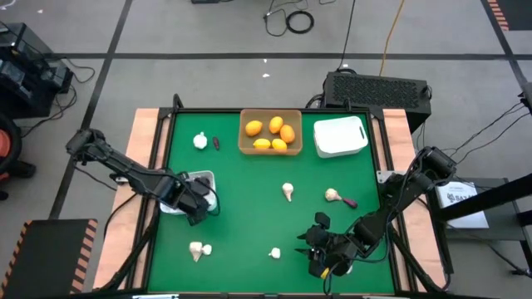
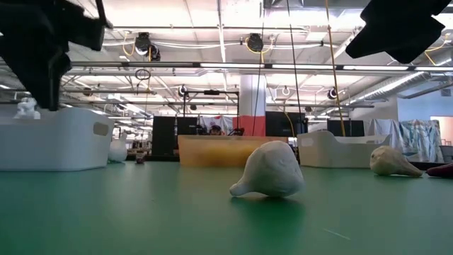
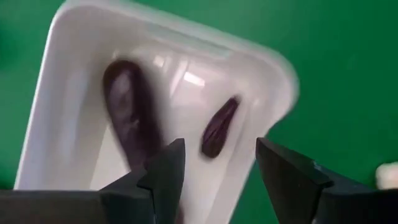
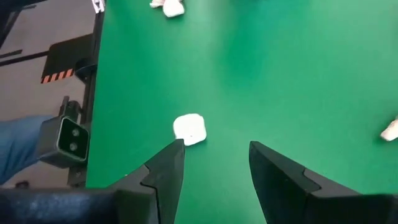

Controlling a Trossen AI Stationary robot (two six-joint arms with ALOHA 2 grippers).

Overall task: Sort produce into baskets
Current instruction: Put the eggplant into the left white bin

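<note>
My left gripper (image 1: 202,199) hangs open and empty over a white basket (image 1: 184,181) at the table's left. In the left wrist view (image 3: 219,163) its fingers stand above this basket (image 3: 68,74), which holds two dark purple pieces (image 3: 127,118) (image 3: 219,127). My right gripper (image 1: 314,241) is open and empty near the front edge. A garlic bulb (image 4: 189,129) lies on the table just ahead of its fingers (image 4: 214,155). The tan basket (image 1: 270,149) at the back holds several orange and yellow fruits (image 1: 276,133). A second white basket (image 1: 341,137) stands to its right.
Garlic bulbs lie loose on the green table at the back left (image 1: 200,141), the middle (image 1: 288,192) (image 1: 332,195) and the front (image 1: 198,249) (image 1: 275,252). Purple pieces lie at the back left (image 1: 216,143) and the right (image 1: 350,202).
</note>
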